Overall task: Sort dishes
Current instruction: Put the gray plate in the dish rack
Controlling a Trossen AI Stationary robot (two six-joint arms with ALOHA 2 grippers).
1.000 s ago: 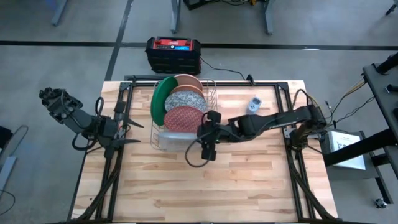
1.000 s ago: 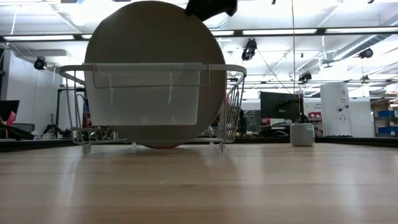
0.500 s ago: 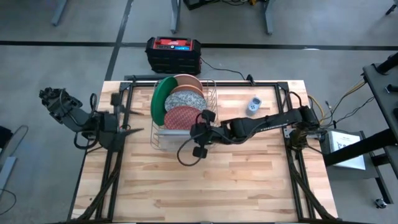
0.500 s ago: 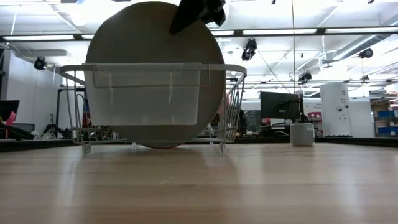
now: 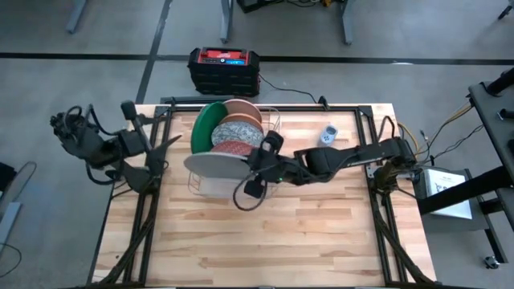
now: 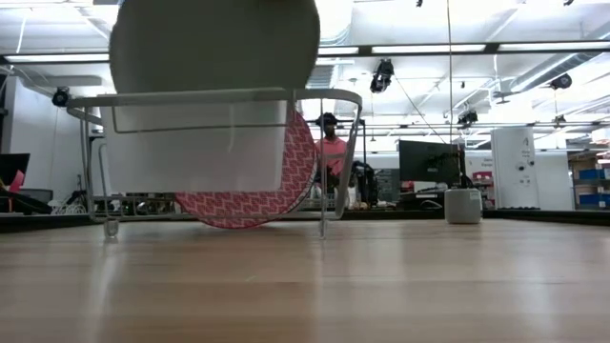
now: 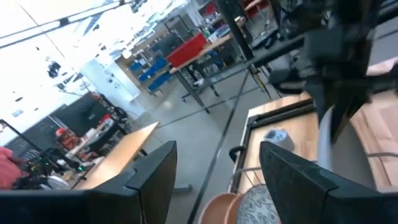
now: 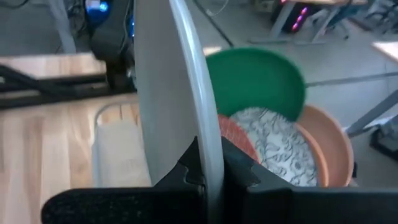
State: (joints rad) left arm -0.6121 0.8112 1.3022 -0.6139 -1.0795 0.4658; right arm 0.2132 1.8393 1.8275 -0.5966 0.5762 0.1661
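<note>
A wire rack (image 5: 273, 128) holds the upright dishes: a dark green plate (image 5: 207, 124), a salmon one (image 5: 247, 107), a speckled white one (image 5: 238, 128) and a red patterned one (image 6: 257, 191), each standing on its lower rim. The grey plate (image 5: 215, 163) hangs above the rack's near side, reaching the top of the low view (image 6: 214, 43). My right gripper (image 5: 255, 160) is shut on it. My left gripper (image 5: 165, 148) stands open to the left of the rack, its fingers (image 7: 155, 177) around nothing. My right gripper pinches the grey plate's rim (image 8: 208, 155) between its two fingers, one on each face. The fingers come from the table's right, roughly level, at the plate's right side (image 5: 247, 160). The plate is lifted clear of the rack, near upright and leaning a little.
A small grey-blue gadget (image 5: 328, 135) stands right of the rack. A black and red box (image 5: 225, 68) sits on the floor beyond the far edge. Bare wood spreads over the table's near half (image 5: 265, 241). A person in pink (image 6: 331, 152) shows in the room behind.
My right gripper has gone left to the rack, shut on the grey plate's rim and raised it out of the rack, baring the red plate behind. The rack has slid a little toward the table's left. My left arm has swung toward the far edge.
</note>
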